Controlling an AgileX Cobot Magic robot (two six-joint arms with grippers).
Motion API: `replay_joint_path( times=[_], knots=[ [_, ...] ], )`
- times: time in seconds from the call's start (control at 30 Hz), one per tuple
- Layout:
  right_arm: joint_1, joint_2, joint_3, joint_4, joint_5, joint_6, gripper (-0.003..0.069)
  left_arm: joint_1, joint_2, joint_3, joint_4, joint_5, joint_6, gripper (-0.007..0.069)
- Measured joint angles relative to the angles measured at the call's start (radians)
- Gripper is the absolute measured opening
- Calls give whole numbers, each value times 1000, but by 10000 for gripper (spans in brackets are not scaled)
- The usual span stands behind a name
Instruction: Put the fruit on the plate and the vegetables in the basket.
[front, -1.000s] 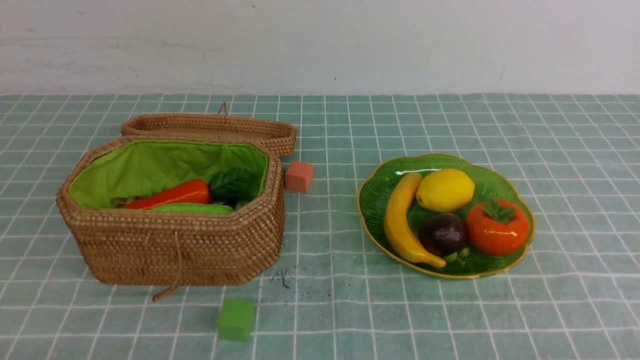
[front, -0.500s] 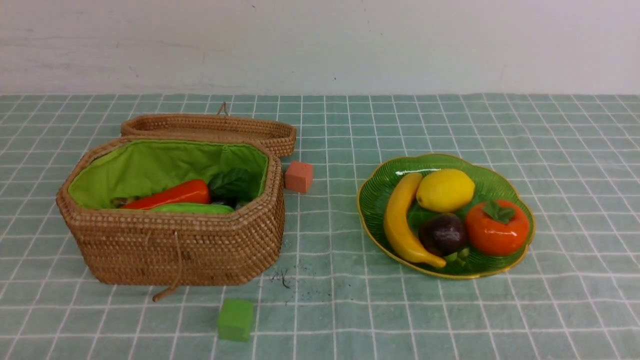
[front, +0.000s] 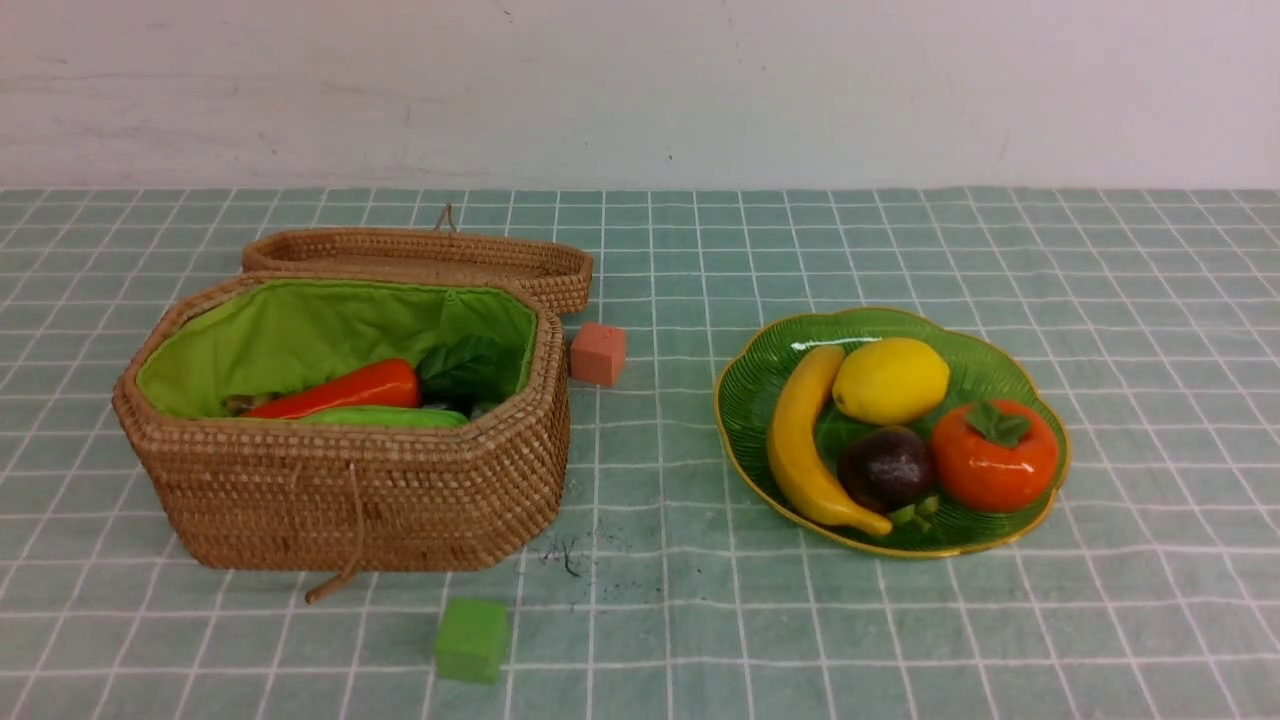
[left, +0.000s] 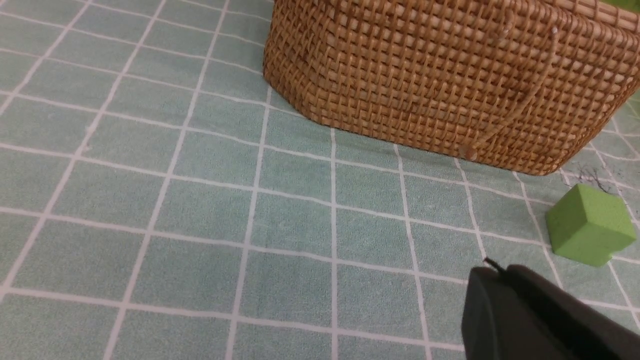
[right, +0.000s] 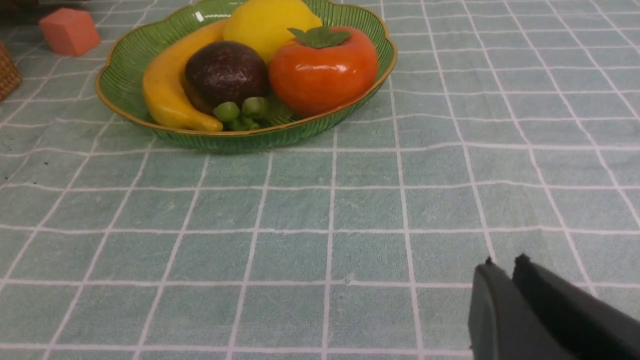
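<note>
while both the left gripper (left: 492, 272) and right gripper (right: 502, 267) sit clenched and empty, the fruit (front: 905, 430) lies on the plate (front: 745, 400) at right, the vegetables (front: 350, 395) inside the basket (front: 350, 490) at left.

Left tool (left: 492, 272) fully closed, empty; right tool (right: 505, 267) nearly closed, thin slit between its jaws, empty.
</note>
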Motion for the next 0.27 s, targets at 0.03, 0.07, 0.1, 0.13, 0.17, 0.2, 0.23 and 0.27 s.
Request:
replay_joint_path(
  times=[0.03, 0.07, 0.1, 0.13, 0.17, 0.2, 0.23, 0.27],
  knots=[
    [0, 0, 0, 0, 0, 0, 56, 0, 0, 0, 0, 0, 0, -3],
    [0, 0, 0, 0, 0, 0, 58, 0, 0, 0, 0, 0, 0, -2],
    [0, 0, 0, 0, 0, 0, 59, 0, 0, 0, 0, 0, 0, -2],
    [0, 0, 0, 0, 0, 0, 60, 0, 0, 0, 0, 0, 0, -1],
    [0, 0, 0, 0, 0, 0, 62, 0, 0, 0, 0, 0, 0, 0],
    [0, 0, 0, 0, 0, 0, 64, 0, 0, 0, 0, 0, 0, 1],
    [0, 0, 0, 0, 0, 0, 66, 0, 0, 0, 0, 0, 0, 2],
    [0, 0, 0, 0, 0, 0, 67, 0, 0, 0, 0, 0, 0, 4]
  ],
)
